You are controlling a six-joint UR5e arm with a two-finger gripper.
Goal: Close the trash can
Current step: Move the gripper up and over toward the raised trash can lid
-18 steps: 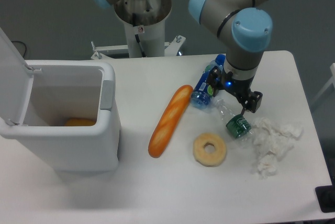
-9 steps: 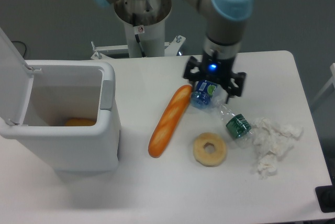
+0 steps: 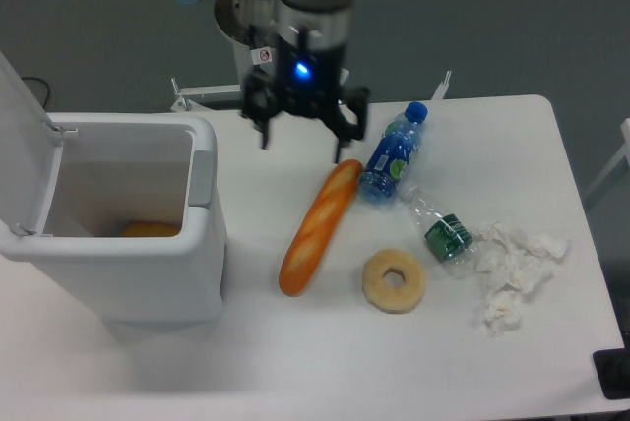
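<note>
The trash can (image 3: 148,273) is a large white boxy bin at the left of the table. Its lid (image 3: 22,131) stands open, tilted up at the far left. A grey latch tab (image 3: 201,177) sits on its right rim. An orange object (image 3: 150,229) lies inside at the bottom. My gripper (image 3: 301,146) hangs open and empty above the table, to the right of the can's upper right corner, near the top end of a baguette (image 3: 320,226).
On the table to the right lie a blue water bottle (image 3: 392,157), a crushed clear bottle with a green label (image 3: 441,228), a bagel (image 3: 394,281) and crumpled white paper (image 3: 514,269). The robot's base pedestal (image 3: 264,57) stands behind the table.
My arm has swung left from over the crushed bottle, across the blue bottle, to near the trash can's right side. The gripper stays open and empty. The objects have not moved.
</note>
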